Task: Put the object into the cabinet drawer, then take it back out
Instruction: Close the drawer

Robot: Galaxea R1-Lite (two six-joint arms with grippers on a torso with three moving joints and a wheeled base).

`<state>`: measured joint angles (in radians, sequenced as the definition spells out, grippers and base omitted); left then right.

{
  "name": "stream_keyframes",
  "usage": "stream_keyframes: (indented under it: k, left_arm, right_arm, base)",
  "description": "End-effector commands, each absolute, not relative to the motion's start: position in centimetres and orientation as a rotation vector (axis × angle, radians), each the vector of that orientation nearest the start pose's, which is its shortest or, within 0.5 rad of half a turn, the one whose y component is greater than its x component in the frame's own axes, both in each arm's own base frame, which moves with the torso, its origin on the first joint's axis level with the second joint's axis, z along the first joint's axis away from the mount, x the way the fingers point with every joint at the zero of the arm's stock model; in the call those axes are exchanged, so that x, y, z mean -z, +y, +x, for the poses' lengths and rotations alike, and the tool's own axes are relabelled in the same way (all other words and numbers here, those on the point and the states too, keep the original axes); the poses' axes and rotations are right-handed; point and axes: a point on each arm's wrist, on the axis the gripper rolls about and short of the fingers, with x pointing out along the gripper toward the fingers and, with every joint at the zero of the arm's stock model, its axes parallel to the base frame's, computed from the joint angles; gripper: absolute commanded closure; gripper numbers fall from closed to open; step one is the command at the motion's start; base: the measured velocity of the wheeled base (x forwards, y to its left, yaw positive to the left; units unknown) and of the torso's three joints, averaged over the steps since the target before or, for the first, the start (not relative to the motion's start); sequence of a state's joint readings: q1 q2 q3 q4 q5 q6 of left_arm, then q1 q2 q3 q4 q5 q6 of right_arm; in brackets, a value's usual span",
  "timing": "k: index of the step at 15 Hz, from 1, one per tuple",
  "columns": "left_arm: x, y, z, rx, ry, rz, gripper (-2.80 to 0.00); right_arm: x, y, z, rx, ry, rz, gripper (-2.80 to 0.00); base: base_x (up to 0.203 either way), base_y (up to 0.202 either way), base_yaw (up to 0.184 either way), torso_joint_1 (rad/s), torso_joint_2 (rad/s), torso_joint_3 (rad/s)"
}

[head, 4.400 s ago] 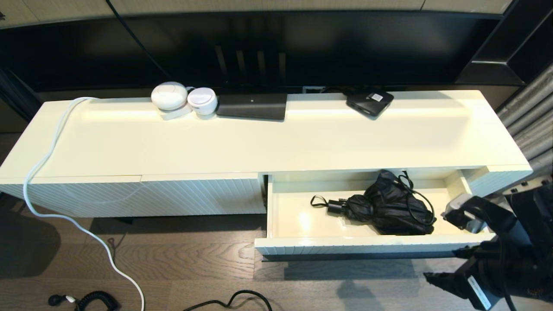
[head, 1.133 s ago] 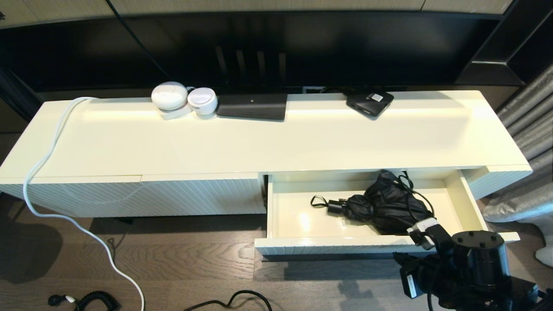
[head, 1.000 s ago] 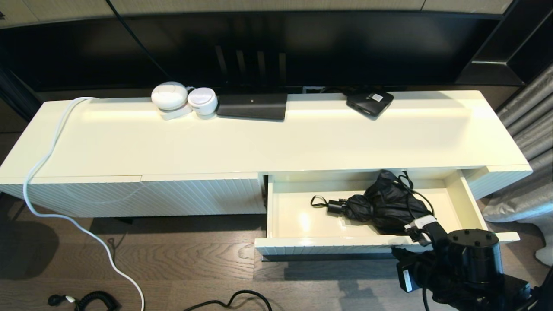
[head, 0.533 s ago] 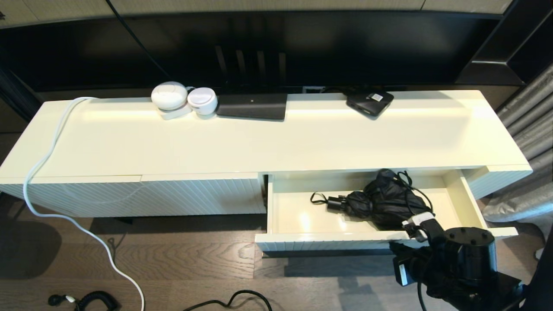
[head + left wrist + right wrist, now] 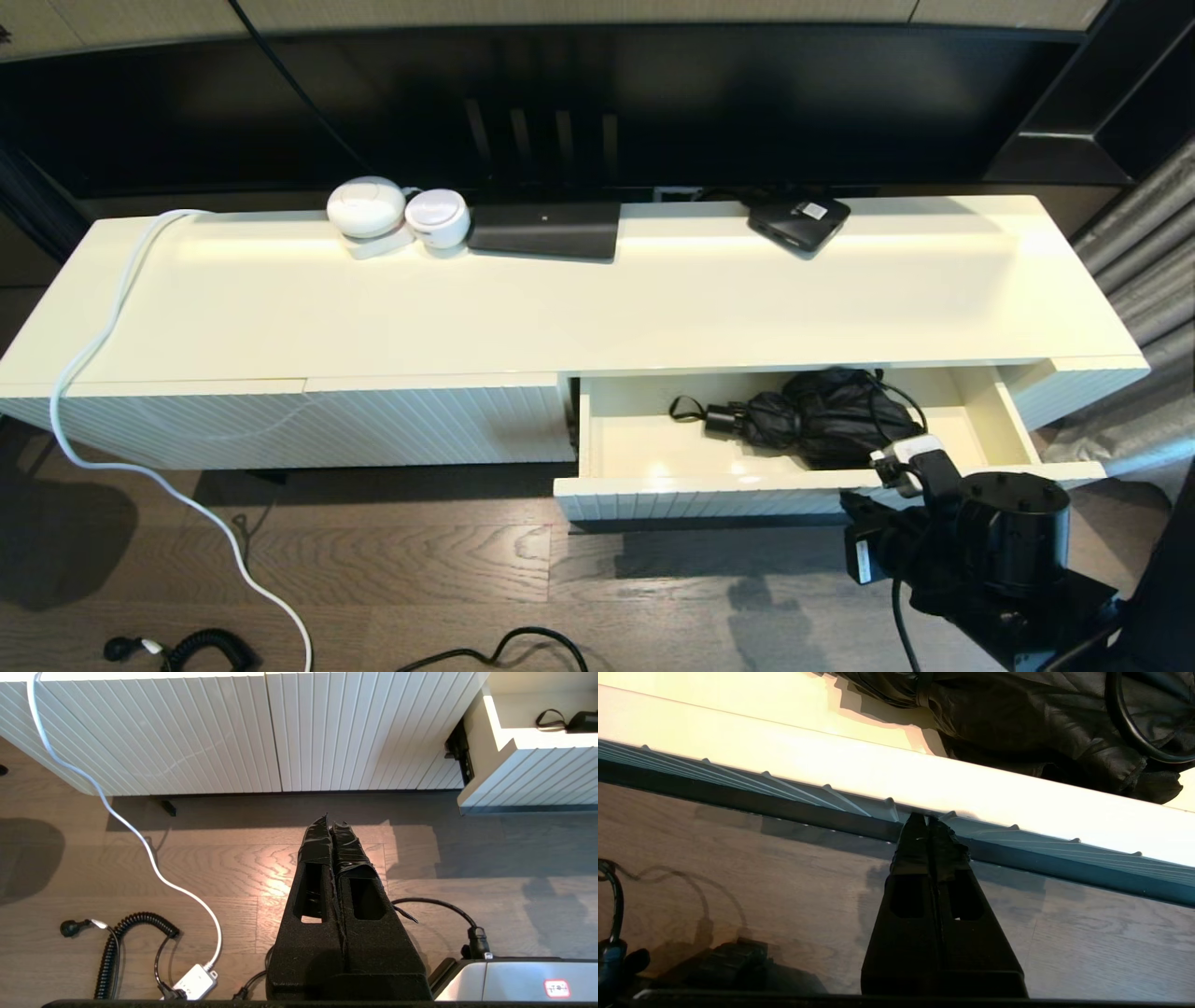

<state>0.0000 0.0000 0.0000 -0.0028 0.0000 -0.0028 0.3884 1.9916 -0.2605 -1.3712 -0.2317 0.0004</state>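
Dark wood flooring [image 5: 420, 569] and a long cream cabinet [image 5: 560, 299] frame the scene. We see the cabinet drawer [image 5: 709, 502] partly pulled out at the cabinet's right end, its ribbed white front facing the robot. Inside, toward the drawer's right half, lies a folded black umbrella [image 5: 822, 425], its strap end pointing to the drawer's left. We find the right gripper [image 5: 928, 823] just outside the drawer front, near its middle, with both fingers pressed together and holding nothing; the tips touch the ribbed face above the dark lower edge [image 5: 784, 812]. The umbrella lies just beyond the front panel from this gripper. Our left gripper [image 5: 331, 823] hangs parked over the floor, fingers likewise pressed together and empty. A white cable [image 5: 103, 373] trails from the cabinet's left edge to the floor.
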Motion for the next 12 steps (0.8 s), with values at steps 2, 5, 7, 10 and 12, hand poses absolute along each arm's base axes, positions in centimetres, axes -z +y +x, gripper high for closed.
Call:
stream_keyframes:
  k: [2, 5, 7, 10, 12]
  left_arm:
    - [-7.5, 0.0, -2.3, 0.000, -0.002, -0.003, 0.00]
    - [-7.6, 0.0, -2.3, 0.000, -0.003, -0.003, 0.00]
    - [-7.6, 0.0, -2.3, 0.000, -0.003, -0.003, 0.00]
    - [-7.6, 0.0, -2.3, 0.000, -0.002, -0.003, 0.00]
    - [-7.5, 0.0, -2.3, 0.000, -0.002, -0.003, 0.00]
  right_arm:
    - [-5.2, 9.8, 25.5, -0.149, 0.330, -0.106, 0.00]
    - [-4.7, 10.3, 26.6, -0.144, 0.323, -0.104, 0.00]
    - [-4.7, 10.5, 27.2, -0.132, 0.307, -0.101, 0.00]
    - [-5.0, 10.7, 27.8, -0.126, 0.287, -0.096, 0.00]
    - [-5.1, 11.0, 28.7, -0.124, 0.266, -0.089, 0.00]
  base:
    - [0.000, 0.000, 0.000, 0.000, 0.00, 0.000]
    - [0.000, 0.000, 0.000, 0.000, 0.00, 0.000]
    - [0.000, 0.000, 0.000, 0.000, 0.00, 0.000]
    - [0.000, 0.000, 0.000, 0.000, 0.00, 0.000]
    - [0.000, 0.000, 0.000, 0.000, 0.00, 0.000]
